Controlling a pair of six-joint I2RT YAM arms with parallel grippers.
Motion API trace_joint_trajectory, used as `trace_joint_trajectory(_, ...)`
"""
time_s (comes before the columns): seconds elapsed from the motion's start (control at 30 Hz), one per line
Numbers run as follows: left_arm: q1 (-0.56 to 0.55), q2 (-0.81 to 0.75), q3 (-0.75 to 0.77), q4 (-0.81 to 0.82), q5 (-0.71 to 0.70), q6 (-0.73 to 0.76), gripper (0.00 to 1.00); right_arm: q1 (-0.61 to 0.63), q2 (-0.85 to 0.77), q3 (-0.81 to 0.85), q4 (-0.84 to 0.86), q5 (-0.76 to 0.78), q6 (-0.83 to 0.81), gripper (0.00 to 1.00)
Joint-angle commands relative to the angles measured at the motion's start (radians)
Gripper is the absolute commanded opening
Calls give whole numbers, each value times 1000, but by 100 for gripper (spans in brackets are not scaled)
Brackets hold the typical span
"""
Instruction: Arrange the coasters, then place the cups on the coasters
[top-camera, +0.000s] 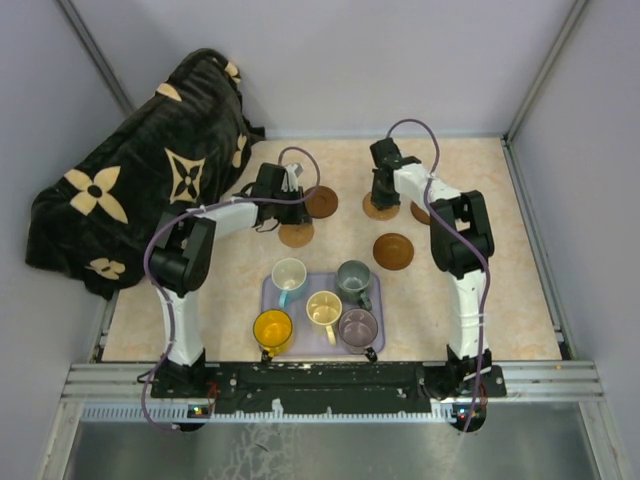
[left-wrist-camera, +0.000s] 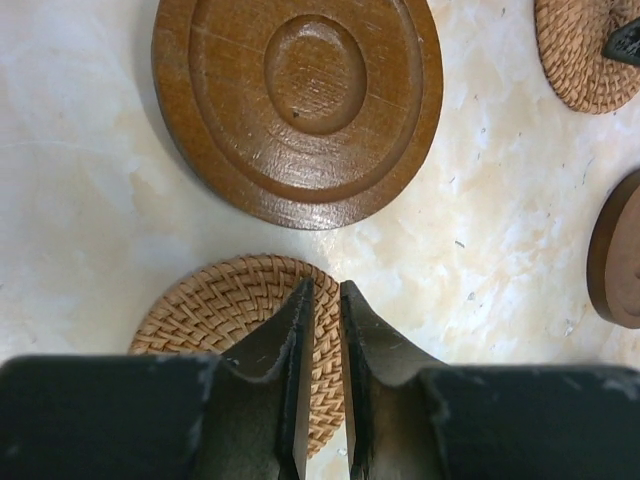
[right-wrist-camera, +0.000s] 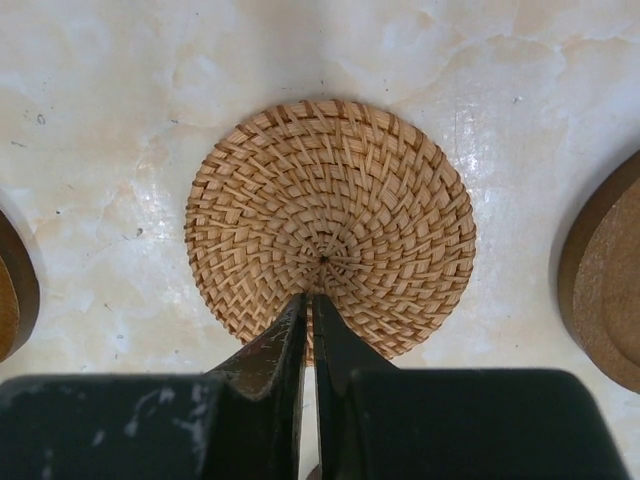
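My left gripper (left-wrist-camera: 322, 285) is shut, its tips down on the right part of a tan woven coaster (left-wrist-camera: 230, 300). Just beyond it lies a dark wooden coaster (left-wrist-camera: 297, 100). My right gripper (right-wrist-camera: 309, 296) is shut with its tips resting near the middle of a second woven coaster (right-wrist-camera: 330, 200). From above, another dark coaster (top-camera: 393, 250) lies in front of the right arm, and one more coaster (top-camera: 420, 212) peeks out behind it. The yellow (top-camera: 272, 328), white-and-blue (top-camera: 289, 275), cream (top-camera: 323, 308), mauve (top-camera: 358, 326) and grey-green (top-camera: 353, 278) cups stand on the lavender tray (top-camera: 375, 345).
A black blanket with tan flower shapes (top-camera: 140, 190) is heaped at the table's back left. Grey walls close the table in on three sides. The tray sits at the near middle, between the two arm bases.
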Motion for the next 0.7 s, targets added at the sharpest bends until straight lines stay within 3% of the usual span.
trace_joint_trajectory(0.0,-2,-90,-8,-44,-36,39,22,2,-95,19,14,17,-69,9)
trace_joint_trajectory(0.17,-1,-186,-9,-23,-43,49,23,12,-159,39,20,9,-106,12)
trace_joint_trajectory(0.33,-2,-246,-54,-25,-48,44,24,32,-164,52,54,-93,-118,12)
trace_joint_trajectory(0.67,-1,-318,-326,38,-39,-36,22,134,-42,189,51,-129,-139,9)
